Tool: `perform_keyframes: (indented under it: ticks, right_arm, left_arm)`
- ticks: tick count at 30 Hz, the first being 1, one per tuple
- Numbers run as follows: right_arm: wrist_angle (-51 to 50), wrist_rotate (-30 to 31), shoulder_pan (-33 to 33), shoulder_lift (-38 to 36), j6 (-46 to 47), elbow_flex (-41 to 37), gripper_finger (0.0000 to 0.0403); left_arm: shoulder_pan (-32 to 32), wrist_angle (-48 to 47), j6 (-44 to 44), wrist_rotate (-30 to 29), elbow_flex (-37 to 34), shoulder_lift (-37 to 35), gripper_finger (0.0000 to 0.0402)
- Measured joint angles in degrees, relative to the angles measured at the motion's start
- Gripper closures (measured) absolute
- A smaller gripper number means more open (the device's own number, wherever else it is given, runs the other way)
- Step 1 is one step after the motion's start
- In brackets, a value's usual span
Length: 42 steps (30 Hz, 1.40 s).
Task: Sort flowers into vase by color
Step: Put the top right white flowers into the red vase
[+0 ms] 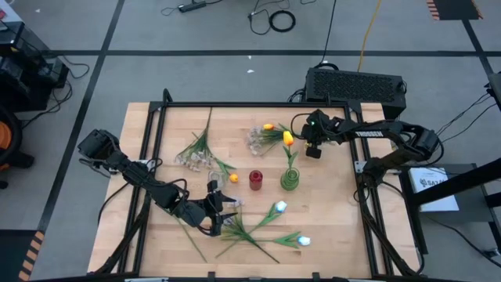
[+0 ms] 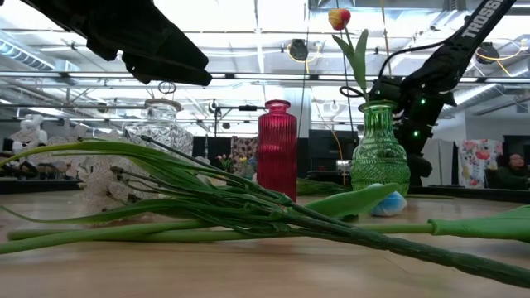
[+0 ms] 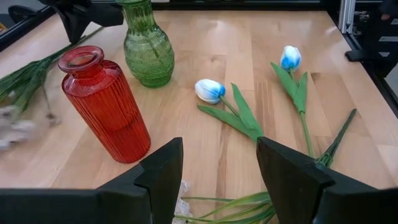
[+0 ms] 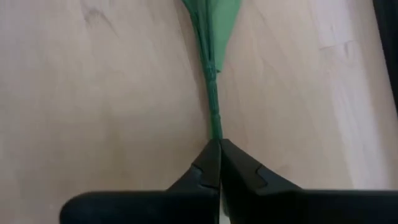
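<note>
An orange-yellow tulip (image 1: pixel 287 139) stands with its stem in the green glass vase (image 1: pixel 290 180), leaning toward the far edge. My right gripper (image 1: pixel 309 149) is beside it, shut on the stem of a flower lying on the table. A second orange tulip (image 1: pixel 268 126) lies on the table behind it. Two white-blue tulips (image 3: pixel 208 90) (image 3: pixel 290 57) and a heap of green stems (image 1: pixel 243 231) lie near the front edge. My left gripper (image 1: pixel 214 208) hovers open over that heap, touching nothing. The red vase (image 3: pixel 106 109) stands just ahead of it. A pale blossom spray (image 1: pixel 200 153) lies at the left. My right gripper pinches the lying orange tulip's green stem (image 4: pixel 215 124) between its two fingertips, just above the table and below the leaf (image 4: pixel 214 25). The fingers come from the table's right side and lie across the stem. The other orange tulip stands upright in the vase.
A clear glass vase (image 2: pixel 163 124) stands left of the red vase. A small orange piece (image 1: pixel 233 178) lies beside the red vase. Dark frame rails (image 1: pixel 149 157) run along the table's left, far and right sides. Bare wood shows at the table's right front (image 1: pixel 337 219).
</note>
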Motion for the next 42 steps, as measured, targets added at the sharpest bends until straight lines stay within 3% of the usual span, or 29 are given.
perform_keyframes:
  ticks: [7, 14, 24, 28, 36, 42]
  right_arm:
    - [-4.1, -7.3, 1.1, -5.8, 6.3, 0.0, 0.0403]
    - [-2.9, -5.4, 1.5, -6.9, 8.1, 0.0, 0.0398]
    - [6.9, -7.3, 1.4, -0.6, -0.3, 0.0, 0.0281]
    - [8.8, -7.3, 1.4, 1.3, -1.6, 0.0, 0.0261]
    - [10.2, -7.2, 0.2, 4.2, -1.8, 0.0, 0.0289]
    - [10.1, -7.2, -0.2, 4.3, -1.9, 0.0, 0.0359]
  left_arm:
    - [0.0, -0.1, 0.0, 0.0, 0.0, 0.0, 0.019]
    - [0.0, -0.1, -0.4, 0.0, 0.0, 0.0, 0.019]
    - [0.0, 1.4, 0.0, 0.0, 0.0, 0.0, 0.019]
    - [0.0, 1.5, 1.2, 0.0, 0.0, 0.0, 0.019]
    - [0.0, 1.5, 1.2, 0.0, 0.0, 0.0, 0.019]
    - [0.0, 1.5, 1.2, 0.0, 0.0, 0.0, 0.019]
